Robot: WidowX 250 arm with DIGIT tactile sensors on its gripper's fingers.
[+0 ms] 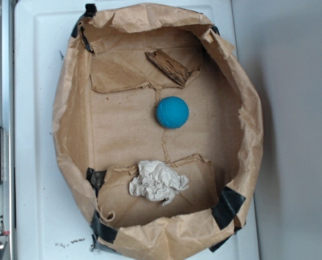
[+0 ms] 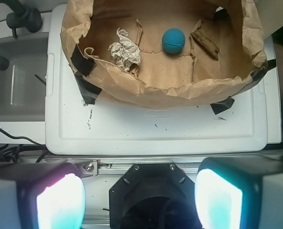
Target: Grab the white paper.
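Evidently the hand (image 2: 139,195) is hanging spread wide and empty, well back from the brown kraft-paper-lined basin (image 2: 179,90); the crumpled off-white paper wad (image 2: 125,50) is lying ahead, slightly leftward.

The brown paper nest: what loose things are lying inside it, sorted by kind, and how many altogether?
Crumpled white paper wad: 1
Blue ball: 1
Piece of wood: 1
Total: 3 loose things inside the brown paper lining.

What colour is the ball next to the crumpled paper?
The ball is blue-teal, clearest in the exterior view; the white paper lies apart from it.
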